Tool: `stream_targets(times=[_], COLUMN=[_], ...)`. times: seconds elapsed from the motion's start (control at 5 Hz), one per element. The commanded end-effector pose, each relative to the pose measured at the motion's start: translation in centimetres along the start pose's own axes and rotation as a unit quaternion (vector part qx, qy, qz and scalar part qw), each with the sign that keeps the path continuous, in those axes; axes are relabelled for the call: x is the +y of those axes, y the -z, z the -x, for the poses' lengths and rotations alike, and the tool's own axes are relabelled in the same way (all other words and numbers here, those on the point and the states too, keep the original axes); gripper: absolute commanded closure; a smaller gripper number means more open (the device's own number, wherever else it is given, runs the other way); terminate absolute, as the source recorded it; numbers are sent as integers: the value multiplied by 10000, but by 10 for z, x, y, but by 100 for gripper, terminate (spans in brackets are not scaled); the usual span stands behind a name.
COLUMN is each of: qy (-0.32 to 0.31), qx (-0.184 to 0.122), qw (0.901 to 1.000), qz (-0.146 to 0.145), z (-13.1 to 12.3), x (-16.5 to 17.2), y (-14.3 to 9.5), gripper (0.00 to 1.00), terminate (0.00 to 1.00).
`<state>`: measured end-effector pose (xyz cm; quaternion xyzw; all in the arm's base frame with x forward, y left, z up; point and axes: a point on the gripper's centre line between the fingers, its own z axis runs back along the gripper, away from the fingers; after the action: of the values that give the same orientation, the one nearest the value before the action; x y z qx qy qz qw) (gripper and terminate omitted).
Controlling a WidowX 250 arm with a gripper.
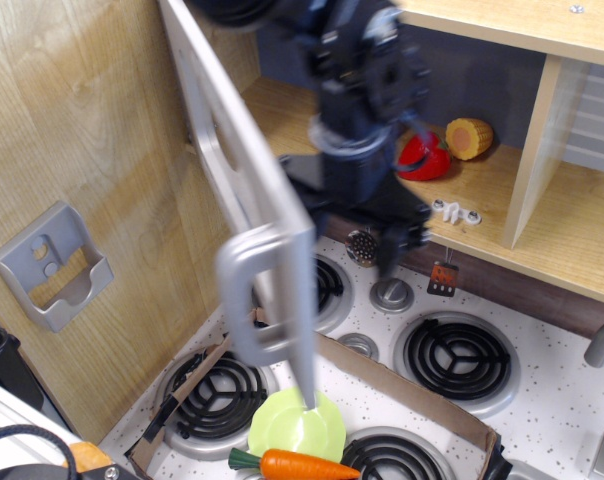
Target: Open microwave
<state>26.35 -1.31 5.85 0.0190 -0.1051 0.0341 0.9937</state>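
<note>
Grey microwave (244, 190) door swung wide, blurred; gripper (387, 235) behind it, finger state indiscernible. Best finish: steady outward push, clear of handle (254, 300).

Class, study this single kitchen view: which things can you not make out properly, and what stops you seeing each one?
- Claw: motion-blurred; open or shut cannot be told.
- Microwave door: seen nearly edge-on and blurred, so clock and buttons are unreadable.
- Microwave floor behind the arm: hidden.
- Carrot: cut off by the bottom edge.
- Front right burner: cut off by the bottom edge.
</note>
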Motion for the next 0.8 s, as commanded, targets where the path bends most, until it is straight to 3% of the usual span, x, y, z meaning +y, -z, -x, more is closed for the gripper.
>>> stream_targets(times=[0.0,0.4,0.6], qy=[-448,-1041,-1041], qx=[-228,-141,-141], qw=[9987,9940,9940], qz=[-76,-298,-298], z=[36,37,37], x=[33,56,56], y=[0,-2,-2], gripper=[0,0,0], terminate=[0,0,0])
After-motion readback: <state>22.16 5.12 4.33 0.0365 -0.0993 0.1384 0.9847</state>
